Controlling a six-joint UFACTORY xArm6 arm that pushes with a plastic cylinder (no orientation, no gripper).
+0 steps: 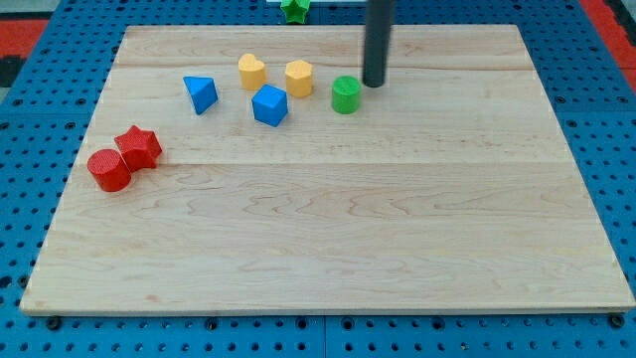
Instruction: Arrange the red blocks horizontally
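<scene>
A red cylinder and a red star block sit touching at the view's left of the wooden board, the star up and to the right of the cylinder. My tip stands near the view's top, just right of and slightly above a green cylinder, far to the right of both red blocks.
A blue triangular block, a blue cube-like block, a yellow heart-like block and a yellow hexagonal block stand in the upper middle. A green star block lies beyond the board's top edge.
</scene>
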